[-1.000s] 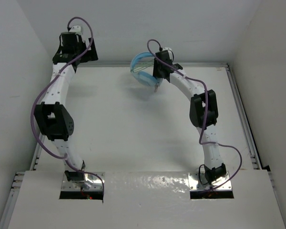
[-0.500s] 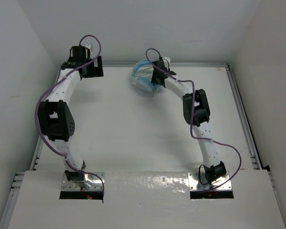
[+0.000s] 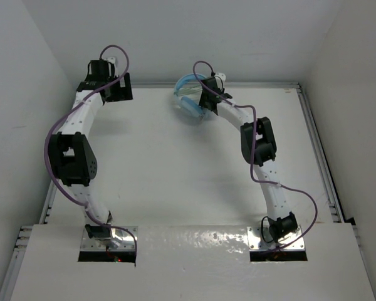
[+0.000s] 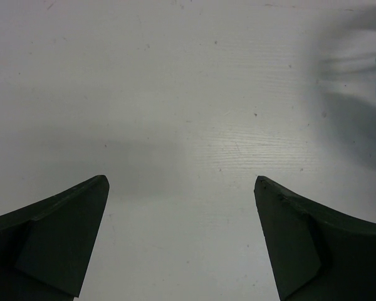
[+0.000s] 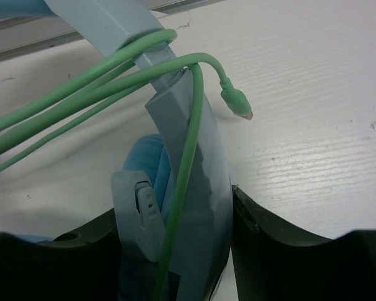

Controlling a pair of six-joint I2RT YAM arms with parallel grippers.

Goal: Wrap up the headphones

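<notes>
Between the 2 dark fingers [image 5: 282, 244] of the right gripper [image 5: 175, 238] sits 1 side arm of the headphones [image 5: 194, 169], light blue, pinched from both sides, w/ the earcup pad [image 5: 144, 157] just behind. The pale green cable [image 5: 75, 88] runs up along that arm, then loops several times round the headband [image 5: 100, 19] above. Its plug [image 5: 236, 103] hangs free just right of the band, over the white table [image 5: 313, 125]. Off to the left, the left gripper [image 4: 182, 182] hovers over bare tabletop, fingers spread wide, nothing btwn them; a blurred pale bit of the headphones shows at the right edge of its view. Top view: headphones near the table's far edge, approx. center, left gripper well apart toward the far-left corner.
</notes>
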